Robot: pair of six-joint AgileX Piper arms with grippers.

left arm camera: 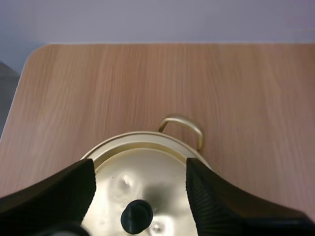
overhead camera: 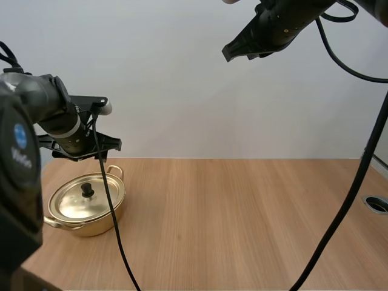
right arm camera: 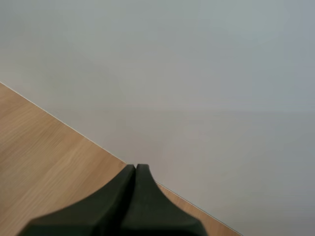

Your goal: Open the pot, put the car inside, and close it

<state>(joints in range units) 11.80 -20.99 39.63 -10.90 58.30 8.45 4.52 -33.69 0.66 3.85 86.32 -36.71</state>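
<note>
left claw (left arm camera: 139,169): wide apart and holding nothing; its two black fingers (left arm camera: 59,191) have their ribbed inner faces turned to each other.
left claw's place: it hangs well above the lid, with both fingers higher than the knob. In the high view it sits above the pot at the left part of the bench.
right claw (overhead camera: 233,52): closed on nothing, its fingers lying together as one dark wedge.
right claw's place: high above the far side of the bench, well apart from the pot, with its tip pointing down and to the left.
knob (left arm camera: 137,216): small, black and round, upright at the middle of the lid.
lid (overhead camera: 73,203): gold-coloured and shiny, sitting flat on the pot, so the pot is shut.
pot (overhead camera: 91,229): shallow, gold-coloured metal, standing upright on the bench near its left edge.
far handle (overhead camera: 116,170): a gold loop at the rim, on the side away from the arms.
near handle (overhead camera: 53,223): a matching loop at the opposite rim.
bench (overhead camera: 242,224): light wood grain.
wall (overhead camera: 182,91): pale and plain, behind the bench.
</note>
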